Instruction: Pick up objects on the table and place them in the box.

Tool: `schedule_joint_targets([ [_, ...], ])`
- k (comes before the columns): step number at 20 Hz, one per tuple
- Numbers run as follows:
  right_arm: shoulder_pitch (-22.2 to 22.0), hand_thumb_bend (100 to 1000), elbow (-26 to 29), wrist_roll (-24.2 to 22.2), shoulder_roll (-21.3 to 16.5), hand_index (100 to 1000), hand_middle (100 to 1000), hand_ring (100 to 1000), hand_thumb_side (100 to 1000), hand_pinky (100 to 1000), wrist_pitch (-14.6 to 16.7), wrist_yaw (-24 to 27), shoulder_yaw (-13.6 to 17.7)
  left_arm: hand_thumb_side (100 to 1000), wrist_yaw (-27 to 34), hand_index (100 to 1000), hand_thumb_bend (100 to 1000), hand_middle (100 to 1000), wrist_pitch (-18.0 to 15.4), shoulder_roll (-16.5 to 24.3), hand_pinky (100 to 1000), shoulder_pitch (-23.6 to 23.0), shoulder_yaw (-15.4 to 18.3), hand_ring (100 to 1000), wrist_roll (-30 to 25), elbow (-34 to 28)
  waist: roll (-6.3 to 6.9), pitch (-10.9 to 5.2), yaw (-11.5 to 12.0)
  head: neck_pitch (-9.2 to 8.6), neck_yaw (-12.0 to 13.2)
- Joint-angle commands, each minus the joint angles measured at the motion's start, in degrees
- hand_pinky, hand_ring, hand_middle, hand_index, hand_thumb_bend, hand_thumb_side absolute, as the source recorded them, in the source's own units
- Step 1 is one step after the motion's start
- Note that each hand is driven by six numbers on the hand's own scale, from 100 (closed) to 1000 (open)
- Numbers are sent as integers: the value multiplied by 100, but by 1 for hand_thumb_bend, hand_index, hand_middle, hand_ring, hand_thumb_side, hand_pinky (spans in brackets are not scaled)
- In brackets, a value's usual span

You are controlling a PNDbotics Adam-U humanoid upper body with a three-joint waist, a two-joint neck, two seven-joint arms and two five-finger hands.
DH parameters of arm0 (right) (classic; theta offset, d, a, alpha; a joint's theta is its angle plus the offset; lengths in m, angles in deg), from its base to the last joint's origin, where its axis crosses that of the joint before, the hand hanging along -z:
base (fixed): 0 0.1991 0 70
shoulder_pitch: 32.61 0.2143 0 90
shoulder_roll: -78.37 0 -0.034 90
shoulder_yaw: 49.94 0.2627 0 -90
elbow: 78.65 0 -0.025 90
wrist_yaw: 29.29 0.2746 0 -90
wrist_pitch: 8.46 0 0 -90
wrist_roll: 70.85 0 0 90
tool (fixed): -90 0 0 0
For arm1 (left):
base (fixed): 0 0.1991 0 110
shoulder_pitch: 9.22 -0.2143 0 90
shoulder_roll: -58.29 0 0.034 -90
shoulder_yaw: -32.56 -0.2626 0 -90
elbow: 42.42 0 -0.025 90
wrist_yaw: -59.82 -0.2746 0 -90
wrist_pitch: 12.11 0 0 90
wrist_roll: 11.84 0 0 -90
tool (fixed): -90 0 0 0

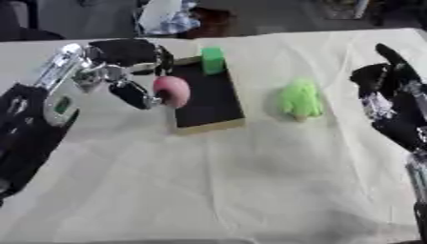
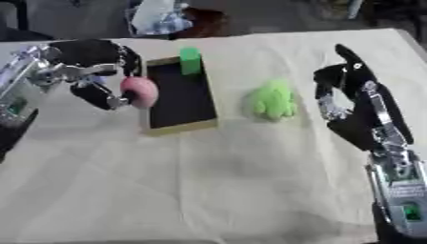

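Note:
A shallow box (image 1: 210, 100) with a dark inside and tan rim lies on the cream cloth at upper centre. A green block (image 1: 213, 60) stands in its far end. My left hand (image 1: 125, 71) hovers at the box's left rim, fingers and thumb curled round a pink round object (image 1: 172, 90) that hangs over the rim. A light green soft toy (image 1: 301, 99) lies on the cloth to the right of the box. My right hand (image 2: 354, 105) stands open at the right, fingers up, apart from the toy.
The cream cloth (image 1: 217, 181) covers the table down to the near edge. Beyond the far edge sit a dark floor, a bundle of pale fabric (image 1: 167, 16) and a brown object (image 1: 208, 21).

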Motion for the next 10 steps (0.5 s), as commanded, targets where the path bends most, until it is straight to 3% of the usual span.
schedule_joint_targets([
  [1, 62, 100, 54, -20, -44, 994, 670, 732, 471, 801, 15, 47, 7, 258, -293, 664, 100, 662, -30, -208, 726, 237, 15, 644, 204, 417, -31, -127, -9, -13, -22],
  [4, 58, 100, 47, -15, -49, 994, 670, 732, 471, 801, 14, 55, 11, 261, -584, 685, 100, 673, -73, -383, 726, 308, 16, 649, 416, 782, -38, -118, -10, -13, -36],
  [6, 62, 100, 47, -18, -38, 994, 670, 732, 471, 801, 17, 60, 8, 260, -770, 748, 100, 689, -92, -488, 729, 291, 32, 655, 576, 970, -51, -108, -14, -13, -43],
  [10, 65, 100, 42, -10, -37, 994, 670, 732, 471, 801, 15, 64, 19, 264, -938, 805, 134, 719, -327, -503, 746, 199, 48, 677, 661, 1046, -70, -93, -5, -13, -45],
])
